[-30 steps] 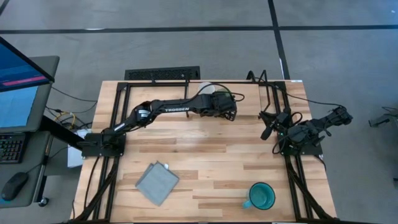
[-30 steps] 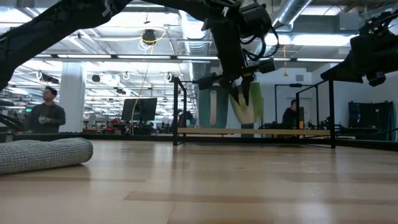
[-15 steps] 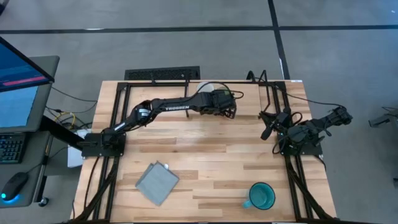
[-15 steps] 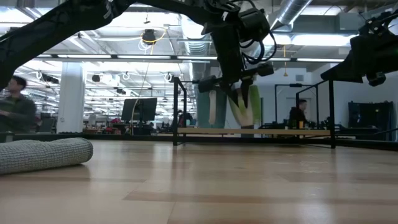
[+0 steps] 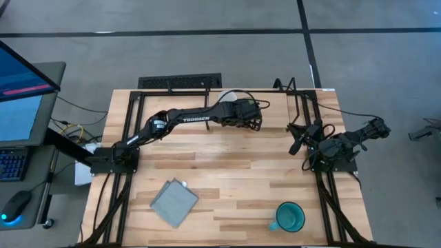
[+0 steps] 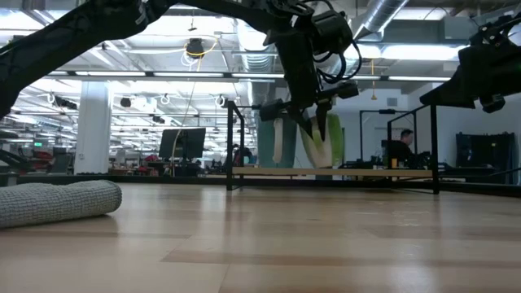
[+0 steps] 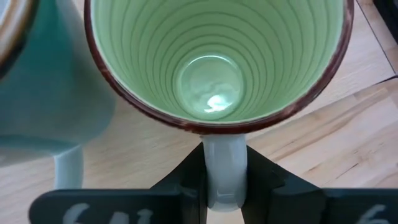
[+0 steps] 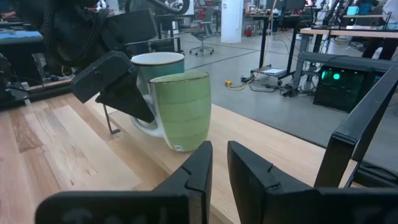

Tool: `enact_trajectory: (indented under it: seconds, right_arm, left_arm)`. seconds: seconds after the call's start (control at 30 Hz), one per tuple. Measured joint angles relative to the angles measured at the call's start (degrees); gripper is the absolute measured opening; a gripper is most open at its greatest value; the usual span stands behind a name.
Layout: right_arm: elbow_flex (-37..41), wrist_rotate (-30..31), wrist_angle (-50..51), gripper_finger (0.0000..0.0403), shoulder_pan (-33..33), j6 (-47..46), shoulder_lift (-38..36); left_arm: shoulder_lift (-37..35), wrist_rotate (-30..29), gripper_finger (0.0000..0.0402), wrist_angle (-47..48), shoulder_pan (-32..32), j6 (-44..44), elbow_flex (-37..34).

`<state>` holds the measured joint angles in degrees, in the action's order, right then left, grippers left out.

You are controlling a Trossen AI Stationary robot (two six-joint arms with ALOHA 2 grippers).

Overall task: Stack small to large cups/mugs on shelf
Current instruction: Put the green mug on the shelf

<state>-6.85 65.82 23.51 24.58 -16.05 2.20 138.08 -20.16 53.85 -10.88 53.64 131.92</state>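
grey cloth (image 5: pixel 174 202) on wood tabletop (image 5: pixel 227 172) — monitor (image 5: pixel 21 89), keyboard (image 5: pixel 12 163) alongside.

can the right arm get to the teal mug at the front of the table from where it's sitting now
Probably yes. The teal mug stands alone on the right arm's side, nothing between it and the right hand.

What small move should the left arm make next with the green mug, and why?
Probably open the left tool: it clamps the handle of the light green mug, which seems to rest on the shelf beside another mug.
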Motion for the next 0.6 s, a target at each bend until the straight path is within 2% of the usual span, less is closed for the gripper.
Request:
enact_trajectory:
  seconds: [0.6]
  right_arm:
    - [0.00,0.00,0.00,0.0074,0.00,0.00,0.00]
  left_arm:
    - [0.00,0.35,0.0053,-2.54,-0.10,0.36,0.00]
